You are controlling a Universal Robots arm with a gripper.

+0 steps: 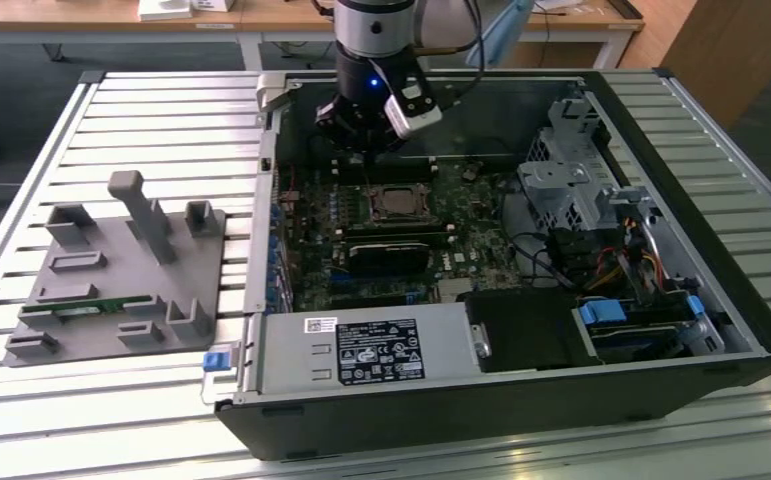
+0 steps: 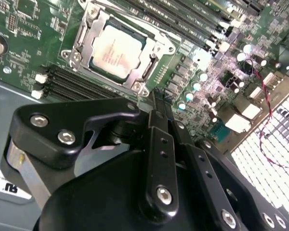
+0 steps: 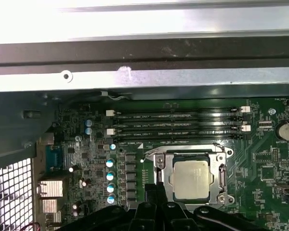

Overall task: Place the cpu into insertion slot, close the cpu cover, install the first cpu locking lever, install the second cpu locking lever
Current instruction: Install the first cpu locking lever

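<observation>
Closest to my wrist cameras, the matte black gripper (image 2: 156, 103) has its fingers pressed together on nothing, and it hangs above the green board (image 2: 19, 29) near the slot (image 3: 190, 157). The cpu (image 2: 116, 49), a flat pale-metal square with faint print I cannot read, lies in that slot with the thin silver cover (image 2: 153, 65) flat around it. Beyond it, in the first wrist view, run long black card slots (image 3: 178, 126) with white lettering too small to read, then the bare steel case wall (image 3: 183, 77).
</observation>
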